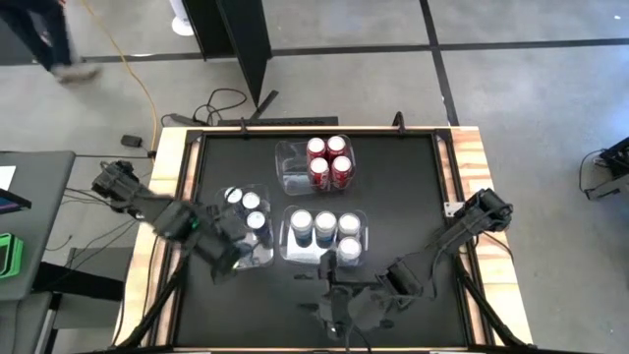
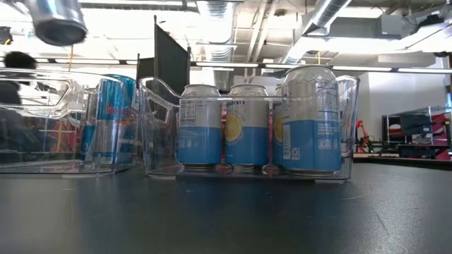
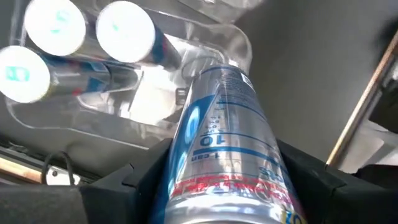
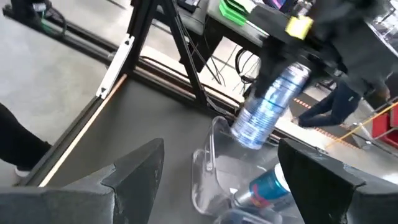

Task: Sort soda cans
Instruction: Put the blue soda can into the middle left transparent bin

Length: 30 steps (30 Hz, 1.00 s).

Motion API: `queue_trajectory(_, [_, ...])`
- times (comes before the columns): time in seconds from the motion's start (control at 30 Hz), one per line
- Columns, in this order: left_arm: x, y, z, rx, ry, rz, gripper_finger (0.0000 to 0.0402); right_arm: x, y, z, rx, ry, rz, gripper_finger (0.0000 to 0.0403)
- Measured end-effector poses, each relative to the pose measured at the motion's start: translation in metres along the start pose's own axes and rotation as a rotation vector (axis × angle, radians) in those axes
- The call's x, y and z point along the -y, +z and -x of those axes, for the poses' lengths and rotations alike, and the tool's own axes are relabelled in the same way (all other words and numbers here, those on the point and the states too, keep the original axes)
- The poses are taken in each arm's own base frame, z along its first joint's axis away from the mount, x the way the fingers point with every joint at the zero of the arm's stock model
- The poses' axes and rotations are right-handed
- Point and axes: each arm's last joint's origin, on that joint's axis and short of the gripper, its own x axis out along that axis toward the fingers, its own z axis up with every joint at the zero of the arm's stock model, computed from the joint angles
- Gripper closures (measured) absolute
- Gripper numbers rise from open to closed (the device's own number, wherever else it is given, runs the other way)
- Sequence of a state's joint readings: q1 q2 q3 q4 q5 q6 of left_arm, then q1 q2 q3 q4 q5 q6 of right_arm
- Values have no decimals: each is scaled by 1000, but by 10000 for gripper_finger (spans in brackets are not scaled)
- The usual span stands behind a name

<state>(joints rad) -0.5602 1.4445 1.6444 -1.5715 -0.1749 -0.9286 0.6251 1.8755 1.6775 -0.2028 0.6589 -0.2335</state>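
Three clear bins stand on the black table. The far one holds red soda cans [image 1: 327,162], the middle one light-blue cans [image 1: 324,231], the left one [image 1: 257,258] slim blue-and-silver cans [image 3: 56,37]. My left gripper [image 1: 228,254] hangs over the left bin's near end, shut on another slim silver-and-blue can [image 3: 224,137], which also shows in the right wrist view [image 4: 270,106] and in the low view [image 2: 56,21]. My right gripper [image 4: 217,168] stands open near the table's front edge [image 1: 332,310], holding nothing. My left gripper pinches the slim can's side wall [image 3: 186,186] between its two fingers, toward the can's upper end [image 4: 292,74]. The fingers come from above, pointing steeply down, one on either side of the can. The can hangs tilted below them, its lower end [image 2: 56,32] clear above the left bin.
The middle bin [image 2: 247,127] fills the centre of the low view, with the left bin [image 2: 42,120] beside it. Bare black table lies along the right side [image 1: 413,197] and the near strip. The table has raised wooden edges [image 1: 472,167]; cables and stands lie beyond them.
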Motion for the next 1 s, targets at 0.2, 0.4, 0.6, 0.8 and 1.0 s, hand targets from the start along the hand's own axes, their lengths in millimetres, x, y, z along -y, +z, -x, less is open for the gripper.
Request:
queue_trajectory(0.2, [-20,23,-5,-20,10,-32,170,-10,10,32,5,-38,14,71])
queue_trajectory(0.4, [-25,36,3,107,25,-113,170,-20,18,60,21,-80,18,71])
queue_trajectory(0.6, [-30,27,-1,37,74,-91,170,-29,16,71,-9,-140,49,71])
queue_trajectory(0.8, [-40,9,-5,6,49,1,170,-30,13,72,-27,-148,51,71])
queue_trajectory(1.0, [-62,-13,-13,-8,71,110,170,-30,13,71,-27,-149,43,71])
